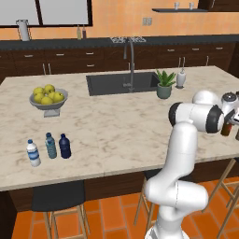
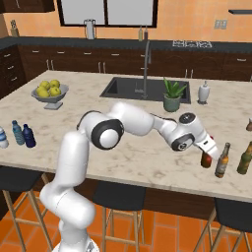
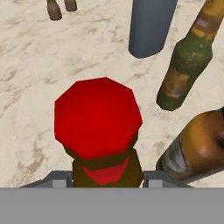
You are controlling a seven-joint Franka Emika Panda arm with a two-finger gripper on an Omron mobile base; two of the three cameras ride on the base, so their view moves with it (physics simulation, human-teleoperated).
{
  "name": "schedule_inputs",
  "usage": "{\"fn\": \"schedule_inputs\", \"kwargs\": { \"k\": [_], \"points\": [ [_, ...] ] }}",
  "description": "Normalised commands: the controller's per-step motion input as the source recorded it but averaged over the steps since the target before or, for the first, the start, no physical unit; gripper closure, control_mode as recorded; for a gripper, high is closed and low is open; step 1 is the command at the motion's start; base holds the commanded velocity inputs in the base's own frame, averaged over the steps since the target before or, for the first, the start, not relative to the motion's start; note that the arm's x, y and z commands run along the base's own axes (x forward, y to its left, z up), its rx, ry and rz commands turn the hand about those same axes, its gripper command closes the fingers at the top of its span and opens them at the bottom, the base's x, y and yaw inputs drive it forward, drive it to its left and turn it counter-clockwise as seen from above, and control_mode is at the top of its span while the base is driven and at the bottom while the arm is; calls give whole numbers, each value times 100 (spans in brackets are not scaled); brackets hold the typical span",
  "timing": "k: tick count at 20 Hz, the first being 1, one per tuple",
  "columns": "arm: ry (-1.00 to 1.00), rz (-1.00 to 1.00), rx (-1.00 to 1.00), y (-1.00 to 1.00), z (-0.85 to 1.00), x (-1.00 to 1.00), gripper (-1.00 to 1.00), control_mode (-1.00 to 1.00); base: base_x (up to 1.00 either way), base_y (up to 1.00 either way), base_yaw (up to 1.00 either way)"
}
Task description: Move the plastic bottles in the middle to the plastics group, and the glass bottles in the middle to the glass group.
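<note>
Gripper (image 2: 208,156) grasps the brown bottle (image 2: 205,159) below its red cap (image 3: 98,117), jaws pressed to either side of its neck. Beyond the jaws stand a green bottle (image 3: 187,61) and an amber bottle (image 3: 199,148).

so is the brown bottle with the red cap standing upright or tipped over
Upright. The red-capped brown bottle stands on the counter by the claw, cap up; the hand view looks straight down on its red cap. Whether it is lifted, cannot tell.
</note>
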Motion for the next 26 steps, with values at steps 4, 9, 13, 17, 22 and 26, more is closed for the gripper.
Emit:
{"fn": "schedule_inputs", "kwargs": {
  "k": [4, 9, 13, 17, 22, 26],
  "points": [
    [0, 0, 0, -2, -16, 0, 100, -100, 0, 0, 0],
    [-3, 0, 0, -7, -1, 0, 100, -100, 0, 0, 0],
    [0, -3, 0, -14, 1, 0, 100, -100, 0, 0, 0],
    [0, -1, 0, -2, 0, 0, 100, -100, 0, 0, 0],
    [0, 0, 0, 0, 0, 0, 100, -100, 0, 0, 0],
    [0, 0, 0, 0, 0, 0, -100, -100, 0, 0, 0]
  ]
}}
